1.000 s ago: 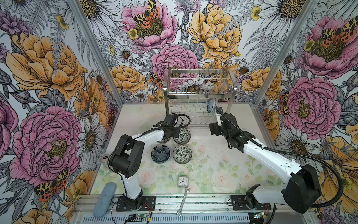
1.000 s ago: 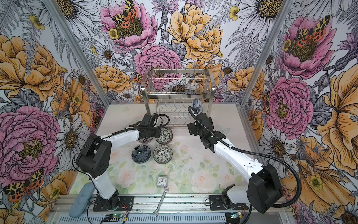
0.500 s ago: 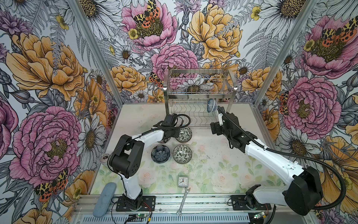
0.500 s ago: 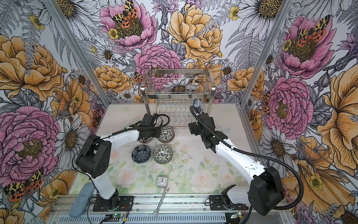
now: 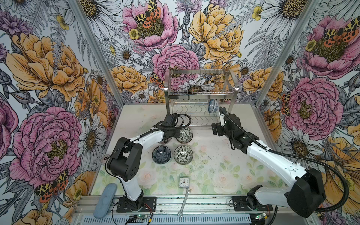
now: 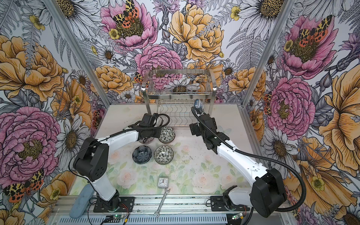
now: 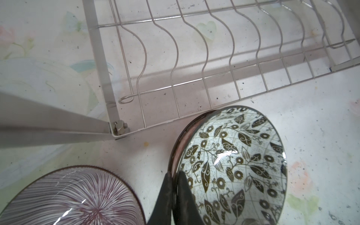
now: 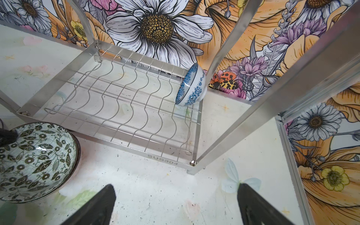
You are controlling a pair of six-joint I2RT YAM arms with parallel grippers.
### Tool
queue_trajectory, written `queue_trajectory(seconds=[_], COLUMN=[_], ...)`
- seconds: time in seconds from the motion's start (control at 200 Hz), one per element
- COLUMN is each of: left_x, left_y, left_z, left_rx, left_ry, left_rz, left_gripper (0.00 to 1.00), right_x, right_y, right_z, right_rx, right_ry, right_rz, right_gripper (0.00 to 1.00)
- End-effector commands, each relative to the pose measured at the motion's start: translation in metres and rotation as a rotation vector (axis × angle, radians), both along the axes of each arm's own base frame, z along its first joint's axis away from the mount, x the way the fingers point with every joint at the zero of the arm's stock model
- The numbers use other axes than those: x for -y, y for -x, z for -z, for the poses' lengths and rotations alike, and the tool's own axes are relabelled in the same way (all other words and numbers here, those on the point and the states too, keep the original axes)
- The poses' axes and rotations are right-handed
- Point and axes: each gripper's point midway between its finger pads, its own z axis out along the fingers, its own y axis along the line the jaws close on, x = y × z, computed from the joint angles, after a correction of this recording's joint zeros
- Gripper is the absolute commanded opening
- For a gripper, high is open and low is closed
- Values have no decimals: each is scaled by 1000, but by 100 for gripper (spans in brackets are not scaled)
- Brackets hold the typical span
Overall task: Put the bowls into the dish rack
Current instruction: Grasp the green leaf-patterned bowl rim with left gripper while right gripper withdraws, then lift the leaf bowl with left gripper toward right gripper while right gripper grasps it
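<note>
We had the left arm (image 5: 148,136) stretched low from its base toward the dish rack (image 5: 200,94), with the wrist just in front of the rack's lower tier, by the front leg on that arm's side. Our left gripper (image 7: 174,176) pointed down, jaws nearly together, pinching the rim of the black-white floral bowl (image 7: 233,165), one finger inside and one outside. The right arm (image 5: 272,158) reached forward, wrist in front of the rack's other front leg. Our right gripper (image 8: 175,187) faced the rack's lower tier, jaws wide apart, nothing between them.
</note>
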Motion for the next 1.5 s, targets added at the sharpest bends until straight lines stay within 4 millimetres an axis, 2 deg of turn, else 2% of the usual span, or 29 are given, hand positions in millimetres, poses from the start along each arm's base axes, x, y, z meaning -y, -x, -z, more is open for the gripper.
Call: queue_trajectory(seconds=[0.0,0.305,0.455,0.59,0.791,0.921,1.016,1.231,1.496], left_x=[-5,6,15,30,52,61,65,77,88], left_y=[-8,-4,3,9,16,17,18,20,20], left_z=[-38,-104,-138,-158,-170,-176,-182,-184,-187], left_rx=[83,193,260,320,376,394,408,418,426], left_ry=[17,104,171,242,331,354,368,393,398], left_rz=[-32,-28,-32,-33,-9,5,11,24,43], left_gripper=[0,0,0,0,0,0,0,0,0], right_x=[5,-9,-25,-44,-70,-80,-80,-89,-100], right_y=[5,11,20,30,34,28,20,7,0], right_z=[-10,-23,-35,-49,-65,-57,-48,-33,-14], right_rx=[15,3,-10,-27,-50,-84,-108,-151,-198], right_ry=[-21,-116,-217,-337,-471,-533,-572,-655,-696], right_rz=[14,-39,-104,-175,-232,-222,-164,-99,-58], right_gripper=[100,100,100,100,100,98,95,82,59])
